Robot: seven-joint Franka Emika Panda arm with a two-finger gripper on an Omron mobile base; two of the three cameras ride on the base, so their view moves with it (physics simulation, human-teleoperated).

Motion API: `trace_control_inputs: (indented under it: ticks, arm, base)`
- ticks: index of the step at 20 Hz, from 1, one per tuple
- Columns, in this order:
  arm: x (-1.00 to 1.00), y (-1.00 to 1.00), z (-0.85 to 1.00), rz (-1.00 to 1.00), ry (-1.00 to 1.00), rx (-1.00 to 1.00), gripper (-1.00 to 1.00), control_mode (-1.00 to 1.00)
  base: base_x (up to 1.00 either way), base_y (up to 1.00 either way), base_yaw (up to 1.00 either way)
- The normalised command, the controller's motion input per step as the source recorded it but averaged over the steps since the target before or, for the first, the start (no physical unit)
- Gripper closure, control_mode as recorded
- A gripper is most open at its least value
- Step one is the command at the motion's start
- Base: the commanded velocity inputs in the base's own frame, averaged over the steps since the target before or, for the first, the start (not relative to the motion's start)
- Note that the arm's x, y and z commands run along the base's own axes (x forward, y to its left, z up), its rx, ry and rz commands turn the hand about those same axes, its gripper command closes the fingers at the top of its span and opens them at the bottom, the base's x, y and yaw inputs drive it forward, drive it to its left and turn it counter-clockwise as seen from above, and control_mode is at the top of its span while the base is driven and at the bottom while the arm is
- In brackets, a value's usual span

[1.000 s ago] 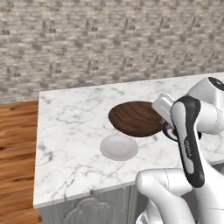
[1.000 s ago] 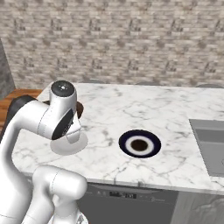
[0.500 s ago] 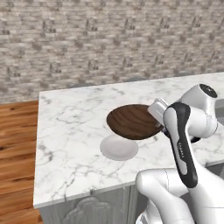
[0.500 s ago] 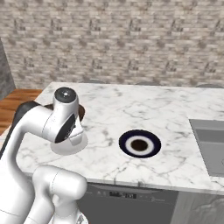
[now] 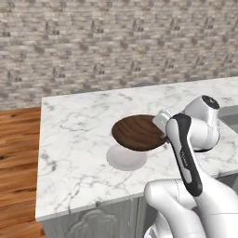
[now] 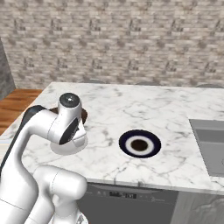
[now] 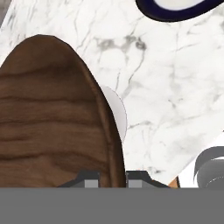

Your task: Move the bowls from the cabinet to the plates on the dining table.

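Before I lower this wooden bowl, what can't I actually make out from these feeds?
- Right base view: wide dark brown wood-grain bowl almost wholly hidden behind the arm.
- Right base view: pale whitish-grey round plate partly covered by the arm.
- Hand view: dark navy blue plate cut off by the top edge.
- Left base view: end effector's grip on the bowl's rim hidden by the wrist.
- Bowl-to-plate gap: cannot tell.

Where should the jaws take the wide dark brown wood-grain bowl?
By its thin rim, on the side nearest the arm, one jaw inside and one outside. The wide dark brown wood-grain bowl is too broad and shallow to span; the gripper already pinches it there.
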Motion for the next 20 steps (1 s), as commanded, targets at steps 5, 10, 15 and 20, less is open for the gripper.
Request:
trace_control_inputs:
  ticks: [5,10,15,20]
  arm:
    - [0.17,0.16,-0.4,0.01,0.04,0.0,1.0,-1.0]
    - [0.08,0.22,-0.14,0.01,0.02,0.0,1.0,-1.0]
    - [0.16,0.16,-0.08,0.0,0.0,0.0,1.0,-1.0]
    - [0.32,0.02,-0.04,0.0,0.0,0.0,1.0,-1.0]
  base:
    - [0.0,0.0,0.0]
    - [0.0,0.0,0.0]
    - [0.0,0.0,0.0]
    - [0.0,0.0,0.0]
